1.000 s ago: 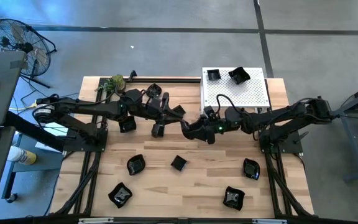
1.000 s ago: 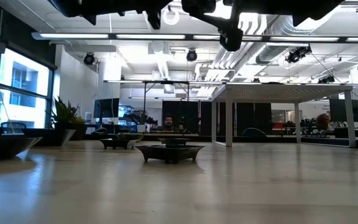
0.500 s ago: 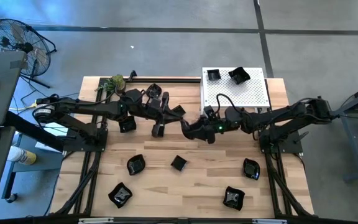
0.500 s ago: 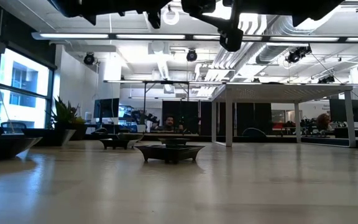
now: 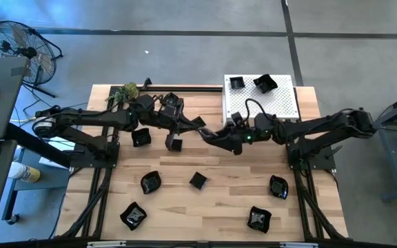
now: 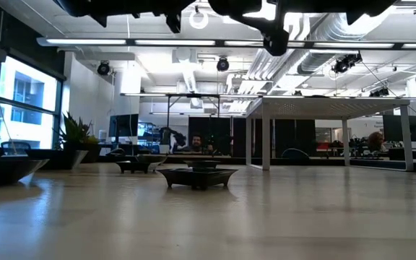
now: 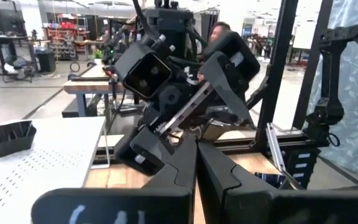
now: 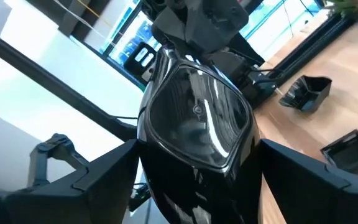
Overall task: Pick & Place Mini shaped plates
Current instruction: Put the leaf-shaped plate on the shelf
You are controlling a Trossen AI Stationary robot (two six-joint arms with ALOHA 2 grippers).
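Observation:
Above the table's middle my two grippers meet tip to tip. My right gripper (image 5: 220,136) comes level from the right, its fingers spread wide around a glossy black mini plate (image 8: 194,118) with a wavy rim. My left gripper (image 5: 200,131) comes level from the left, its fingers shut (image 7: 196,146) and its tips at the plate's far rim. Several other mini plates lie flat on the wood, among them ones at the near left (image 5: 150,182) and middle (image 5: 198,180). Two more (image 5: 236,83) sit on a white perforated board (image 5: 267,110). My right gripper has the plate across its width, one rim (image 8: 143,127) against one finger (image 8: 104,171) and the opposite rim (image 8: 250,124) against the other (image 8: 303,168). The fingers come level from the table's right. The plate is clear of the table, tilted, its hollow face toward the wrist camera. Whether my left gripper touches the plate's far rim (image 8: 185,55) I cannot tell.
A green leafy ball (image 5: 126,91) lies at the far left corner. Two plates (image 5: 141,138) (image 5: 174,143) lie under the left arm, and more lie near the front edge (image 5: 258,219). Bare wood shows between them.

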